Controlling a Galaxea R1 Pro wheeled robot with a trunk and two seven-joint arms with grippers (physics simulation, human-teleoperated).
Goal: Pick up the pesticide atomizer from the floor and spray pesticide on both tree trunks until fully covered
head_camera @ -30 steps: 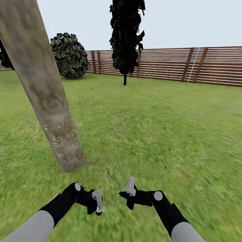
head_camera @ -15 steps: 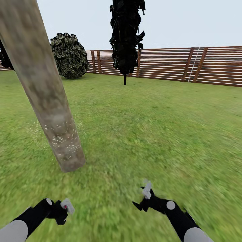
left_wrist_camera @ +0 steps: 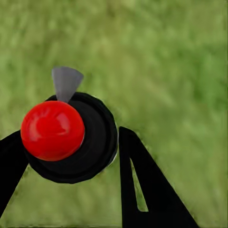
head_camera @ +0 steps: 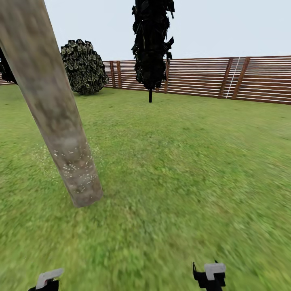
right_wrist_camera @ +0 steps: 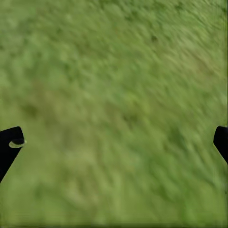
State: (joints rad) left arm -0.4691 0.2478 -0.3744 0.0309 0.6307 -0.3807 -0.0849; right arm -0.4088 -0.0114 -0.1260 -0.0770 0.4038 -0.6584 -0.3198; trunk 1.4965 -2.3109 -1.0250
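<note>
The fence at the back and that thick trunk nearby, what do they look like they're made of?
The fence looks like reddish-brown wood: horizontal slats on darker upright posts, matte. The tree trunk looks like pale grey-brown mottled bark, dull and rough, with fine white specks low down; both are simulator renders, so that is only appearance.

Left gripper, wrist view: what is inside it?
The left gripper is shut on a round black object with a red ball; what lies under it is hidden, grass beyond.
</note>
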